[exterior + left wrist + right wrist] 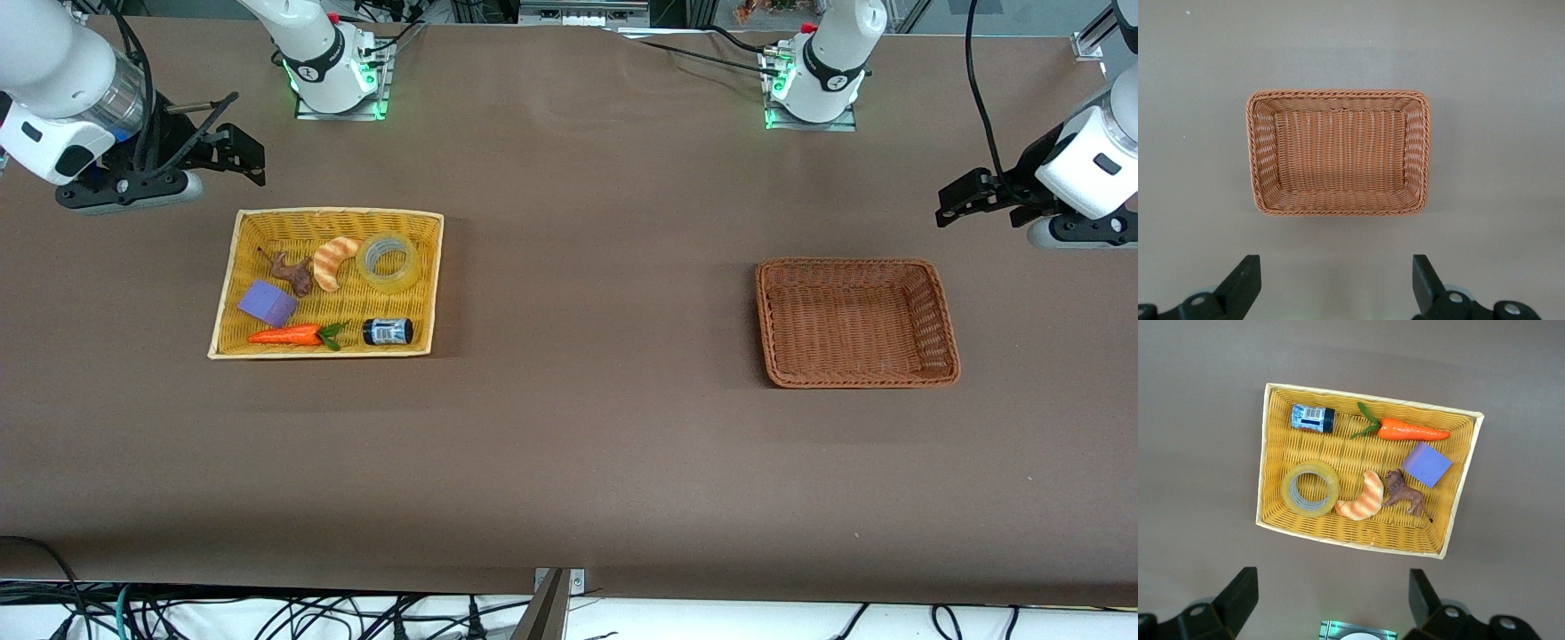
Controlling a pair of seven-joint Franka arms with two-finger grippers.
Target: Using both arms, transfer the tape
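The tape [402,276], a translucent yellowish ring with a grey core, lies flat in the yellow wicker basket [338,212] at the right arm's end of the table. It also shows in the right wrist view [1287,492], beside a croissant [1361,500]. My right gripper [242,153] is open and empty, up over bare table just off that basket's corner; its fingers [1238,595] frame bare cloth. My left gripper [962,201] is open and empty, up over bare table beside the brown basket [853,262]; its fingers [1245,280] show spread wide.
The yellow basket [1371,398] also holds a toy lion [293,272], a purple block [267,302], a carrot [289,335] and a small black jar [388,332]. The brown wicker basket [1338,94] at the left arm's end holds nothing. Brown cloth lies between the baskets.
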